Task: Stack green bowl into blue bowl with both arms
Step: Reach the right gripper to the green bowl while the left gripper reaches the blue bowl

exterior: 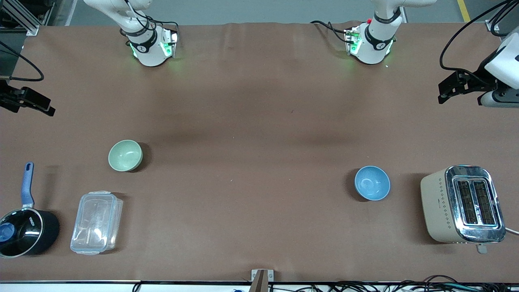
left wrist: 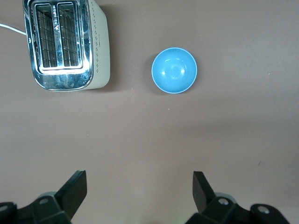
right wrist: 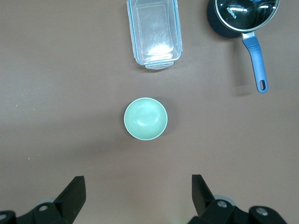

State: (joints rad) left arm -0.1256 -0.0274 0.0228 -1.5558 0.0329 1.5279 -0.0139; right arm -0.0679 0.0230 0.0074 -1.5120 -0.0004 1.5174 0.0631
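Observation:
The green bowl (exterior: 125, 155) stands upright and empty on the brown table toward the right arm's end; it also shows in the right wrist view (right wrist: 145, 118). The blue bowl (exterior: 372, 183) stands upright and empty toward the left arm's end; it also shows in the left wrist view (left wrist: 174, 70). My right gripper (right wrist: 138, 183) is open and empty, high over the table, apart from the green bowl. My left gripper (left wrist: 140, 179) is open and empty, high over the table, apart from the blue bowl. Both hands show at the edges of the front view.
A beige toaster (exterior: 462, 204) stands beside the blue bowl at the left arm's end. A clear plastic box (exterior: 96, 222) and a black saucepan with a blue handle (exterior: 25, 229) lie nearer to the front camera than the green bowl.

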